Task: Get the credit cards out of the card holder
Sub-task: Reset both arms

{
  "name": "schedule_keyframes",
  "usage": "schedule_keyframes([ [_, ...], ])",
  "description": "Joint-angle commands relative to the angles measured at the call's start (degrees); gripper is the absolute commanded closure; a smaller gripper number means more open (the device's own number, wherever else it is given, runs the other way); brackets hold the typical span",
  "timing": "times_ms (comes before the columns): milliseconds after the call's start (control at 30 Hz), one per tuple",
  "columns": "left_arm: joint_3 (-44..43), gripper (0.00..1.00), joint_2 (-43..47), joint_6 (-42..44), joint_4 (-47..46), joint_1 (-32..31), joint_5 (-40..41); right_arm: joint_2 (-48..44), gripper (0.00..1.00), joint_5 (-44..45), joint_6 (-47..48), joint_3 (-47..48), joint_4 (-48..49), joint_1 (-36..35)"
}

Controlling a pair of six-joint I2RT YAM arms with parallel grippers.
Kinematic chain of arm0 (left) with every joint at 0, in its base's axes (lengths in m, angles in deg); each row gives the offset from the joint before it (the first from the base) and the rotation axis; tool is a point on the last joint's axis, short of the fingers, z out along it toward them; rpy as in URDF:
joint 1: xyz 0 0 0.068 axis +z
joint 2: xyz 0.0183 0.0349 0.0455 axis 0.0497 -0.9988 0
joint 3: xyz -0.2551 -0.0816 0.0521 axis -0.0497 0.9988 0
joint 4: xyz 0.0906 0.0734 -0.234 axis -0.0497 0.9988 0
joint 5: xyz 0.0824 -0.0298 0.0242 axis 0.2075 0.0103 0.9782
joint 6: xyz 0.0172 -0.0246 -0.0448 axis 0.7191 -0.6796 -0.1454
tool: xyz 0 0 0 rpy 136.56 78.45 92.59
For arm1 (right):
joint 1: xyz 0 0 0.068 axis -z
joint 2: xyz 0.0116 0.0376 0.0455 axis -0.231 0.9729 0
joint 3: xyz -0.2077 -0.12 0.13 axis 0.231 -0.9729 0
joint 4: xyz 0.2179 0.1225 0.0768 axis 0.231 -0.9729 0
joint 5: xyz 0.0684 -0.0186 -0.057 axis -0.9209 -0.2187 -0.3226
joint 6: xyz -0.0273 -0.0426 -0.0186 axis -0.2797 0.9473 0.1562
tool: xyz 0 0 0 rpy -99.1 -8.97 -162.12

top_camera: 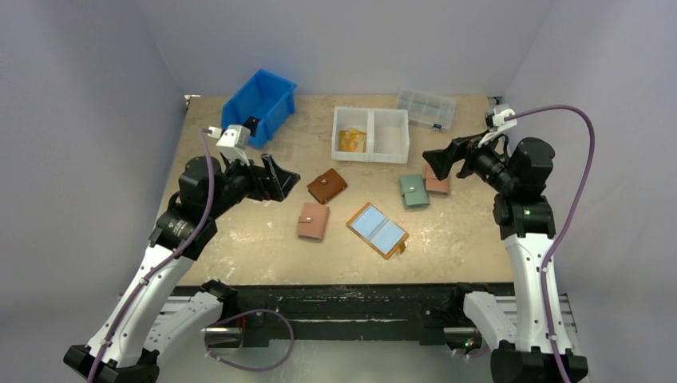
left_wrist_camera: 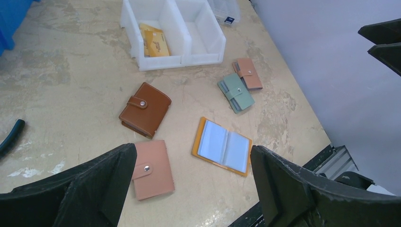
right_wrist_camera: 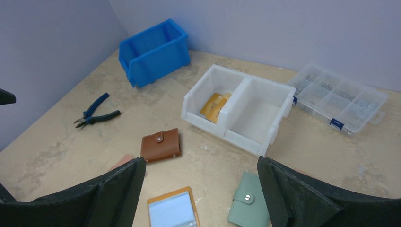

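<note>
Both arms hover above the worktop, holding nothing. The left gripper has its jaws spread wide over the left side, and the right gripper is just as wide over the right edge. The card holder lies spread open, sleeves up, near the middle of the near edge, beside a pink wallet. Orange-yellow credit cards sit in the left compartment of the white bin towards the far edge

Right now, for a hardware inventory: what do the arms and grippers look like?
The left arm and right arm have white lower links, black upper joints. Each carries a purple cable, white wrist mount and black two-finger gripper: left gripper, right gripper.
</note>
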Motion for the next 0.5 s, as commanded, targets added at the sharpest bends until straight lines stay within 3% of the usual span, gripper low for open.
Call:
schedule_keyframes([
  [0, -0.71, 0.01, 0.04, 1.43, -1.19, 0.33, 0.26, -0.93, 0.01, 0.81, 0.19, 0.31, 2.4, 0.05],
  [467, -0.03, 0.01, -0.9, 2.82, -1.09, 0.33, 0.96, -0.72, 0.01, 0.24, 0.01, -0.89, 3.37, 0.05],
])
